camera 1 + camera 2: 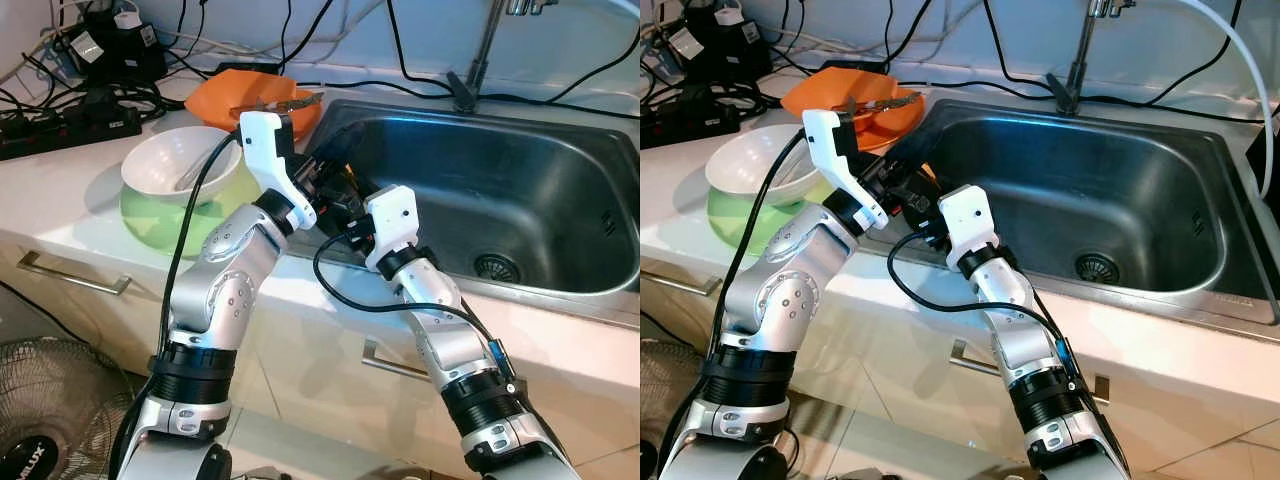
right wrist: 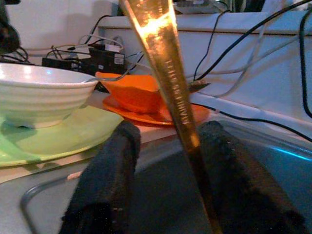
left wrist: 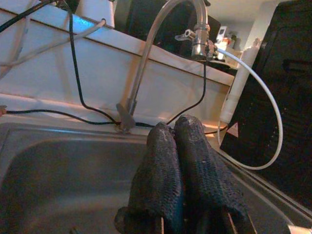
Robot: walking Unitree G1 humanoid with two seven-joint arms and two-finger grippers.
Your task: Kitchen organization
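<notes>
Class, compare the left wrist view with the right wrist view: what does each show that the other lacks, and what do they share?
Left wrist view: the left gripper with its fingers pressed together, the faucet with a white hose, and a black appliance past the basin.

Right wrist view: the right gripper with a golden utensil handle rising between its parted fingers, the white bowl on a green plate, and the orange dishes.

Both: the steel sink, black cables and the white wall ledge.
</notes>
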